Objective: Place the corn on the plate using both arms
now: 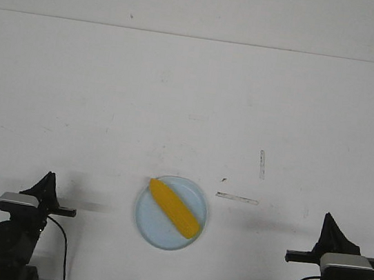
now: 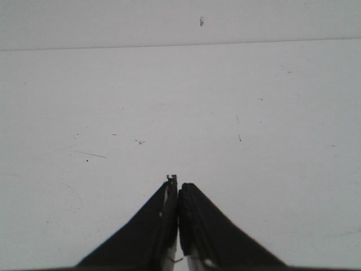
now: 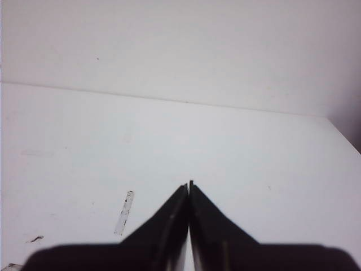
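- Honestly not much left to break here, but if you swing either black jointed arm back toward the middle of the frame, you could clip the low rim of the round pale-blue plate [image 1: 149,229] and slide it, corn and all.
- The other thing I'd watch: the bright yellow ridged toy corn cob [image 1: 174,208] is about as long as the plate is wide, so its ends sit right by the rim. A bump could roll it off, I reckon.
- Corn sits on the plate, lower centre of the front view. Its long axis runs diagonally, from upper left to lower right. I can't tell for sure which end is the tapered tip.
- Your left gripper [image 2: 177,187] has its fingers pressed together with nothing between them, parked at the lower left of the front view, well apart from the plate.
- Right gripper [image 3: 189,185], same deal: fingers closed tight, empty, down in the lower right corner.
- Looks to me like the placing is done.
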Controlling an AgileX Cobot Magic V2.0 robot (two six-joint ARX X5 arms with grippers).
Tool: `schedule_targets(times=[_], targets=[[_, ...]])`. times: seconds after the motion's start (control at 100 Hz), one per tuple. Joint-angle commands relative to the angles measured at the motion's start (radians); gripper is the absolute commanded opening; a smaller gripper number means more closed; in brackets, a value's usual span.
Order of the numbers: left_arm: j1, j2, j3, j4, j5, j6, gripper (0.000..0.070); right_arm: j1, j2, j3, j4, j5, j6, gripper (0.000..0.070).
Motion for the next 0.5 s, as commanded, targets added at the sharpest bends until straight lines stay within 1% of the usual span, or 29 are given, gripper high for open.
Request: schedule_targets(times=[0.0, 0.38, 0.44, 0.49], targets=[[0.000, -0.002, -0.021, 0.013, 0.000, -0.001, 0.0000, 0.000, 0.000, 0.004, 0.014, 0.000, 0.004, 0.0000], [0.000, -0.002, -0.021, 0.013, 0.000, -0.001, 0.0000, -0.002, 0.000, 0.004, 0.014, 0.003, -0.007, 0.0000], [0.000, -0.002, -0.021, 0.013, 0.000, -0.001, 0.0000, -0.005, -0.001, 0.000, 0.030, 0.000, -0.006, 0.0000], [0.000, -0.002, -0.021, 0.013, 0.000, -0.001, 0.0000, -0.012, 0.003, -0.018, 0.067, 0.001, 0.007, 0.0000]])
